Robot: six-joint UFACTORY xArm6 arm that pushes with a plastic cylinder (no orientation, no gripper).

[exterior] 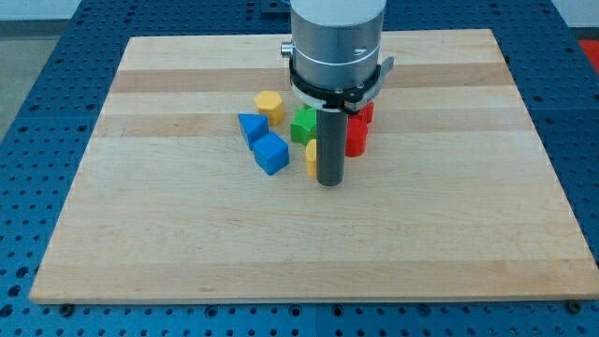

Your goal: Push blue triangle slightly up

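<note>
The blue triangle (251, 125) lies on the wooden board (187, 234), left of centre. A blue cube (271, 153) touches it at its lower right. My tip (329, 182) is the lower end of the dark rod, to the right of both blue blocks and a little lower than the cube. It stands against a yellow block (311, 157), which the rod partly hides. The tip is apart from the blue triangle.
A yellow hexagon-like block (270, 105) sits above the blue triangle. A green block (302, 125) sits left of the rod. Two red blocks (357, 138), (364, 113) show to the rod's right, partly hidden by the arm's grey body (335, 42).
</note>
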